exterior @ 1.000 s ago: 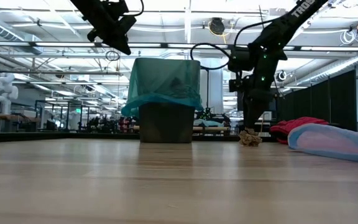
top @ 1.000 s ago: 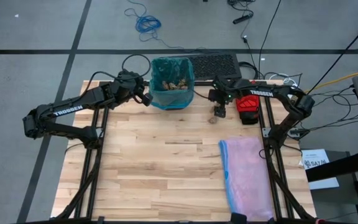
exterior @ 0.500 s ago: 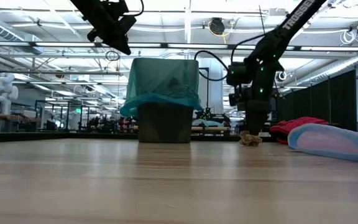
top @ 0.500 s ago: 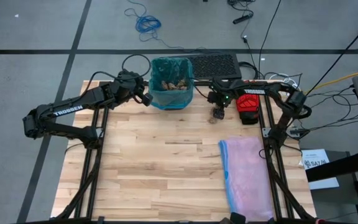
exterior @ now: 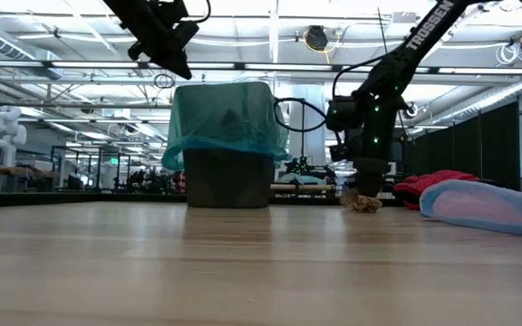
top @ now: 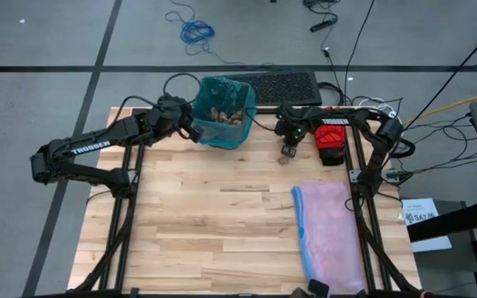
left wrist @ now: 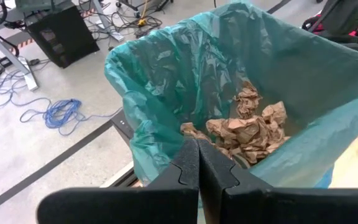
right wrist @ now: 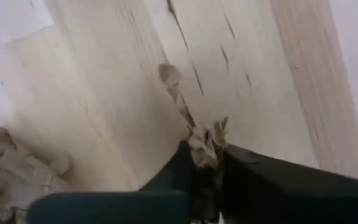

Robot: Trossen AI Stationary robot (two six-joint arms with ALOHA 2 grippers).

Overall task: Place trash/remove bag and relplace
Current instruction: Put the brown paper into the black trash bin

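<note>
Right wrist view shows my right gripper (right wrist: 205, 163) pinching a brown paper wad (right wrist: 202, 142), its two dark fingers (right wrist: 247, 165) squeezed on the crumpled paper. I think the wad is very light and soft. It squashes easily, so a grip on its thick middle should be best. A thin edge could tear or slip out.

Left wrist view shows my left gripper (left wrist: 197, 168) with its fingers pressed together, right at the near edge of the green bag (left wrist: 166, 81). I cannot tell if a bit of the plastic is caught between them. The bag is thin, shiny and crinkly, and you can see through it a little. It sits in the bin (exterior: 227, 178) and folds over its top. I think it would stretch or rip if pulled hard, so the folded edge is the place to grab. More brown paper wads (left wrist: 247, 127) lie piled inside it.

From above, the bin and bag (top: 224, 112) are at the upper middle of the frame, on the wooden table (top: 214, 223). The pinched wad (top: 286, 158) is just to their right, low by the table. A red glove (top: 332, 138) and a soft pink bag (top: 330, 232) lie farther right.
</note>
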